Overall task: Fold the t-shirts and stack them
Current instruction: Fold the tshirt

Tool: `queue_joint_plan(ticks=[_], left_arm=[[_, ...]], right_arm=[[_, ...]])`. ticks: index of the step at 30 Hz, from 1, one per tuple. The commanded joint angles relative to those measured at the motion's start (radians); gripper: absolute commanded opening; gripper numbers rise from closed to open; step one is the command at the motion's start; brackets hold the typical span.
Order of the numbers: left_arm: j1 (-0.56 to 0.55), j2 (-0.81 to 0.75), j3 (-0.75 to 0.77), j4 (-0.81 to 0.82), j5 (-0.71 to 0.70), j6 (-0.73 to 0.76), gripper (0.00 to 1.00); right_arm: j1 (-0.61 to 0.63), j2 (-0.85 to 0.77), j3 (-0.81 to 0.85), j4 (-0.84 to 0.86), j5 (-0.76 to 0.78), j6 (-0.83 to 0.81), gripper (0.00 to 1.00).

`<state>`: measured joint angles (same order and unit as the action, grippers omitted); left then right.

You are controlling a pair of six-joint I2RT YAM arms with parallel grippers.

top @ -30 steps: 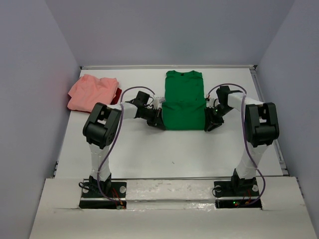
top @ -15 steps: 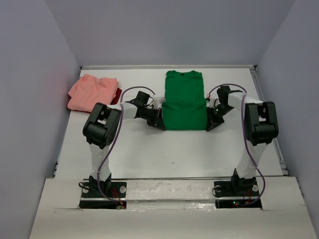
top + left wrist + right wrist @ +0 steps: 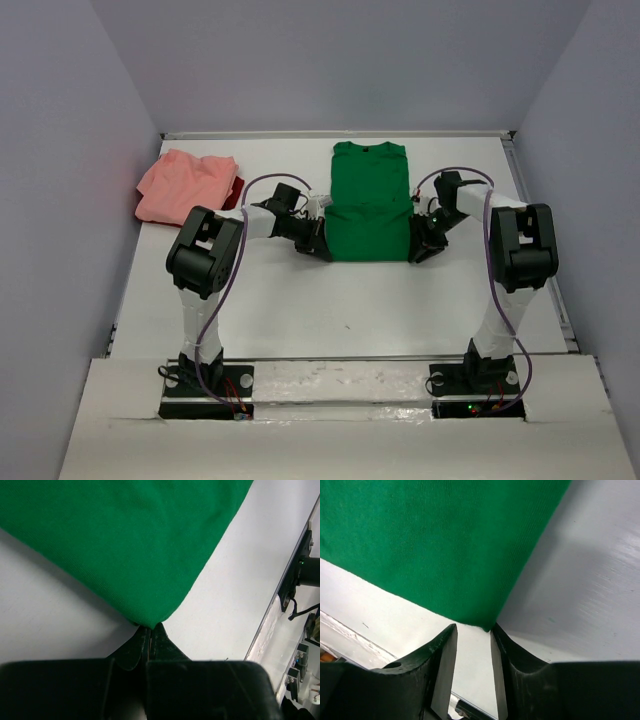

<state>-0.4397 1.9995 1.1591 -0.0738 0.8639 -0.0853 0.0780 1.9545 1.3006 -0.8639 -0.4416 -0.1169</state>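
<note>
The middle shirt [image 3: 370, 205] lies on the table [image 3: 350, 300] between my two arms, its collar toward the far edge. Its near left corner is pinched in the tips of my left claw [image 3: 149, 632]. Its near right corner sits just at the gap of my right claw [image 3: 472, 635], one finger to each side. Well off to the left, toward the back, lies the left shirt [image 3: 185, 185], with a scrap of cloth [image 3: 237, 190] poking out at its right edge.

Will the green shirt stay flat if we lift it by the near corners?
Probably not: the green t-shirt looks like thin knit lying limp, so it should sag between grips. The left gripper pinches only its corner tip, which may slip out.
</note>
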Motion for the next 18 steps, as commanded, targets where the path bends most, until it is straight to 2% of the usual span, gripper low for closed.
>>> queue_joint_plan(ticks=[1,6,13,18], left_arm=[[-0.007,-0.057,0.014,-0.015,0.035,0.015,0.00],[-0.007,-0.061,0.011,-0.015,0.038,0.018,0.00],[-0.007,-0.062,0.008,-0.015,0.040,0.022,0.00],[-0.007,-0.050,0.017,-0.021,0.044,0.027,0.00]], right_arm=[[-0.004,-0.023,0.023,0.014,0.064,-0.036,0.40],[-0.004,0.010,0.045,0.025,0.087,-0.040,0.39],[-0.004,0.064,0.060,0.046,0.090,-0.038,0.31],[-0.004,0.084,0.054,0.046,0.067,-0.038,0.29]])
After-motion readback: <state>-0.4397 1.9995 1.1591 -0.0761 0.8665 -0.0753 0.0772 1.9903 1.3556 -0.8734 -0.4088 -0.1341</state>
